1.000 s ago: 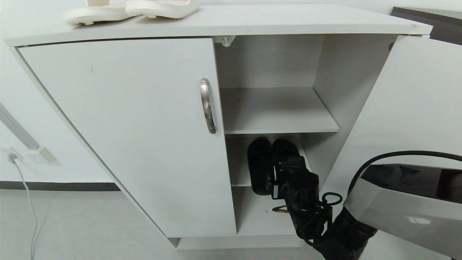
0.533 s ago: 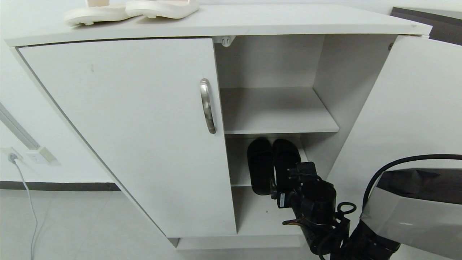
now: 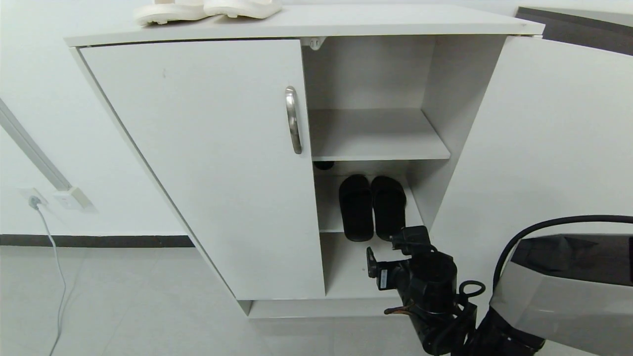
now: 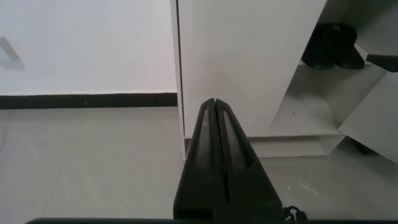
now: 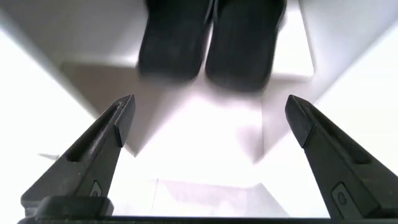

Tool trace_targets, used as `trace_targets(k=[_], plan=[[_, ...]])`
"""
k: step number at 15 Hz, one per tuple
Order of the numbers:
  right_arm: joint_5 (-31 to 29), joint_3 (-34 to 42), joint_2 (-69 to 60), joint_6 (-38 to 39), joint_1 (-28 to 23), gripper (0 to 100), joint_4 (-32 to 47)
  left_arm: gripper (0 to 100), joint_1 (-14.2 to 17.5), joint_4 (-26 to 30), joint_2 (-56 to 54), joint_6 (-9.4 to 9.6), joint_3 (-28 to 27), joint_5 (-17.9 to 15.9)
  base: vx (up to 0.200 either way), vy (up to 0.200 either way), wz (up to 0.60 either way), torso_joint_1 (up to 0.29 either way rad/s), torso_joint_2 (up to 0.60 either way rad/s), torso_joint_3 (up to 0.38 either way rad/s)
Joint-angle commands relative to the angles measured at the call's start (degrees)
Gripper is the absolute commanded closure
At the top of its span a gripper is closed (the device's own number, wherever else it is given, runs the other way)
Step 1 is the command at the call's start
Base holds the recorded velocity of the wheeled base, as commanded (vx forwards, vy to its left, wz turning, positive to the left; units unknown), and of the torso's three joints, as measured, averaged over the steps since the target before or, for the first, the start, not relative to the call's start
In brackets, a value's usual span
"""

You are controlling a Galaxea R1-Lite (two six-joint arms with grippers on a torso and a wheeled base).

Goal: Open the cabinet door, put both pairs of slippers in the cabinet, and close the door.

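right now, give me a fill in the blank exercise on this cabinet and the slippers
The black slippers lie on the cabinet's ___ shelf.
The white slippers rest on ___ of the cabinet.
The right end effector is ___.
The left end effector is ___.
Missing words: middle, top, open, shut.

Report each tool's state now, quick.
Left tool: closed, holding nothing.
Right tool: open, empty, facing the black slippers.

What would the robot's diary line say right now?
black slippers: on lower shelf | white slippers: atop cabinet | right gripper: open, empty | right door: open
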Motion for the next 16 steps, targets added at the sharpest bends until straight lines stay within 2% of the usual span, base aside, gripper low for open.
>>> trace_targets(k=[1, 6, 12, 16], plan=[[0.1, -0.4, 0.1, -0.2, 0.1, 0, 0.0, 100, 0.0, 0.0, 0.1, 0.00, 0.0, 0.0, 0.000, 0.000, 0.00, 0.000, 0.00, 0.000], [2.5, 0.4, 0.1, -0.1, 0.0, 0, 0.1, 100, 0.0, 0.0, 0.1, -0.09, 0.0, 0.0, 0.000, 0.000, 0.00, 0.000, 0.00, 0.000], [2.5, 0.3, 1.0, -0.1, 0.1, 0, -0.1, 100, -0.1, 0.0, 0.1, 0.00, 0.0, -0.1, 0.000, 0.000, 0.00, 0.000, 0.00, 0.000], [2.2, 0.3, 0.9, -0.1, 0.1, 0, -0.2, 100, 0.0, 0.0, 0.1, 0.00, 0.0, -0.1, 0.000, 0.000, 0.00, 0.004, 0.00, 0.145]])
